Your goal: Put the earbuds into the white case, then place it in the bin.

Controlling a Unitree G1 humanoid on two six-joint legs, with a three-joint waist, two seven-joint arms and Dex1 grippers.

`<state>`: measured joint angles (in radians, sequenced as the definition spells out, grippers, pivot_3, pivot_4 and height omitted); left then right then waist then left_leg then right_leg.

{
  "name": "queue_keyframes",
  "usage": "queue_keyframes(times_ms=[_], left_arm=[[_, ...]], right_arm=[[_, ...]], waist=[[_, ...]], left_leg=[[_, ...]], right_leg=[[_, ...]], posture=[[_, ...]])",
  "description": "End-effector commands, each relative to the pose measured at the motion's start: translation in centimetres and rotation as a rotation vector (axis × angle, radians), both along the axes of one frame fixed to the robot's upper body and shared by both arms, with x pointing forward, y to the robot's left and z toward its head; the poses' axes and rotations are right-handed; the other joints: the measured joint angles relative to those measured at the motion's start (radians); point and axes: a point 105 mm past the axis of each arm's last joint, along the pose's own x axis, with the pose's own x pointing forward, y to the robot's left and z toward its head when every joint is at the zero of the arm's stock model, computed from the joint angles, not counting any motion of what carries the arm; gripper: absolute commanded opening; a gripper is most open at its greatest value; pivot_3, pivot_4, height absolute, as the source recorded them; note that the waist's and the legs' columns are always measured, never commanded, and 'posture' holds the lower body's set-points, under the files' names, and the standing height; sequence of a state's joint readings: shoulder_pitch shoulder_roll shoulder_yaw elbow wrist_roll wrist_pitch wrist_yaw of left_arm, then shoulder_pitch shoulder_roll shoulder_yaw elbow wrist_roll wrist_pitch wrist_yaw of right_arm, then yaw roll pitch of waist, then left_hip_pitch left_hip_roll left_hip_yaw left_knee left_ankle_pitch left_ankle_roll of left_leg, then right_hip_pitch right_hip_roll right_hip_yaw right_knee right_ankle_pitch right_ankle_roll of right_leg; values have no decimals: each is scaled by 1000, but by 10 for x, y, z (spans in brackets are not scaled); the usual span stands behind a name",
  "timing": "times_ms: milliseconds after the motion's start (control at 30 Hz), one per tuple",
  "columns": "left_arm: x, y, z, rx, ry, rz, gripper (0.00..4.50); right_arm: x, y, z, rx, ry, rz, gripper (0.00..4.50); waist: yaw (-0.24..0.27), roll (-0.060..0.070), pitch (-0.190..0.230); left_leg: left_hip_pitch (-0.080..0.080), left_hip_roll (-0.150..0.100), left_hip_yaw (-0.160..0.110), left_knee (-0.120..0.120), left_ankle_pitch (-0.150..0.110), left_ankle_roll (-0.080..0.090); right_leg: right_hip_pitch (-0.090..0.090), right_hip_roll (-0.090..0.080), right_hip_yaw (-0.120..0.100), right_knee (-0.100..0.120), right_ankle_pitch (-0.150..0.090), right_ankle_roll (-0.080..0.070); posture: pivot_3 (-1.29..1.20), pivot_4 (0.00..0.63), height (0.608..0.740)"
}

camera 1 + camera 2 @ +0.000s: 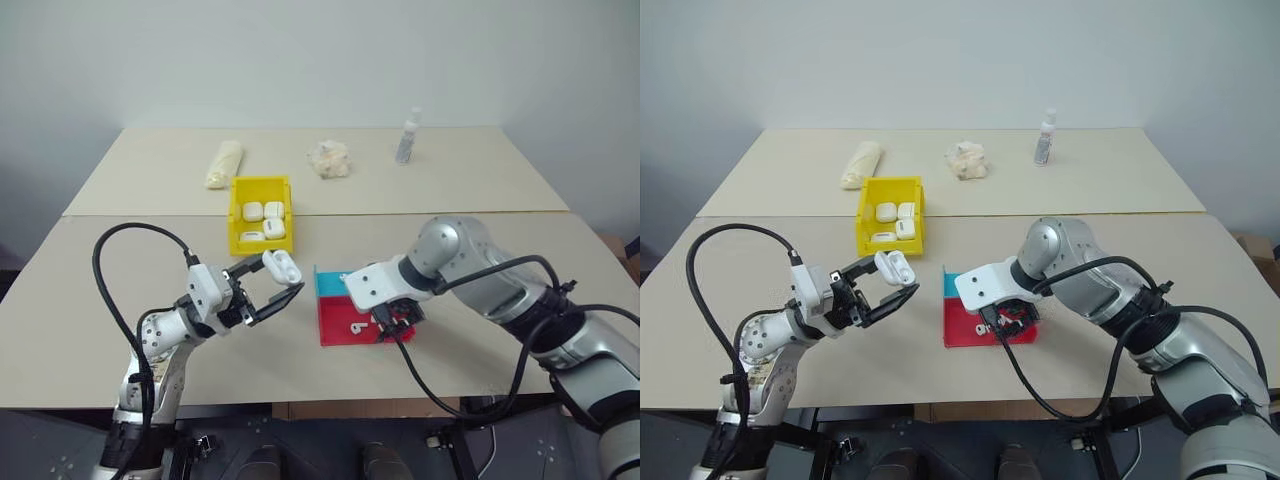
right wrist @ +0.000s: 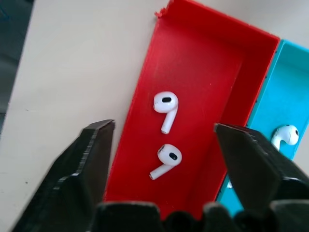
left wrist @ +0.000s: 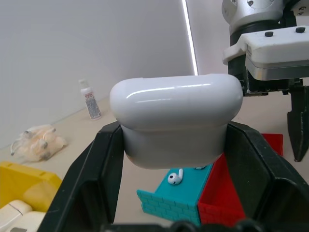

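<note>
A robot test lab or demo room is suggested: two plain beige tables [image 1: 150, 300] are pushed together against a bare white wall [image 1: 300, 60], w/ props laid out as for trials (small colour-coded trays [image 1: 345, 318], a yellow bin [image 1: 238, 215], a spray bottle [image 1: 407, 136]). No home furnishings are seen.

Five white cases [image 1: 281, 265], perhaps four earbuds [image 2: 165, 107], two trays [image 1: 340, 322].
</note>
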<state>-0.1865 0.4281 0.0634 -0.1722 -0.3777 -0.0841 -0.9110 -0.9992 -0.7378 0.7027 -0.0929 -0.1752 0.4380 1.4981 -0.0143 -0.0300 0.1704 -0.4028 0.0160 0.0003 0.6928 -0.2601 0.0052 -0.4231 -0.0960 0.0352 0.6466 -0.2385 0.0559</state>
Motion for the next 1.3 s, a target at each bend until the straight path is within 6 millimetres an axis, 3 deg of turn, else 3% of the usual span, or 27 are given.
queue_keyframes(times_ms=[33,133,233,667,1300], left_arm=[[-4,-2,7,12,28,7,2803],[-4,-2,3,35,81,23,2803],[-5,-3,4,35,79,25,2803],[-2,2,2,72,113,55,2803],[-4,0,-2,90,136,65,2803]], right_arm=[[0,6,5,7,-31,27,3295],[-4,10,4,8,-29,46,3295],[-5,15,0,7,-33,53,2430],[-2,22,-20,-12,-46,52,2430],[8,18,-26,-43,-83,43,2430]], waist=[[0,0,0],[0,0,0],[0,0,0],[0,0,0],[0,0,0]], left_leg=[[0,0,0,0,0,0],[0,0,0,0,0,0],[0,0,0,0,0,0],[0,0,0,0,0,0],[0,0,0,0,0,0]], right_leg=[[0,0,0,0,0,0],[0,0,0,0,0,0],[0,0,0,0,0,0],[0,0,0,0,0,0],[0,1,0,0,0,0]], posture=[[0,150,740],[0,150,740],[0,150,740],[0,150,740],[0,150,740]])
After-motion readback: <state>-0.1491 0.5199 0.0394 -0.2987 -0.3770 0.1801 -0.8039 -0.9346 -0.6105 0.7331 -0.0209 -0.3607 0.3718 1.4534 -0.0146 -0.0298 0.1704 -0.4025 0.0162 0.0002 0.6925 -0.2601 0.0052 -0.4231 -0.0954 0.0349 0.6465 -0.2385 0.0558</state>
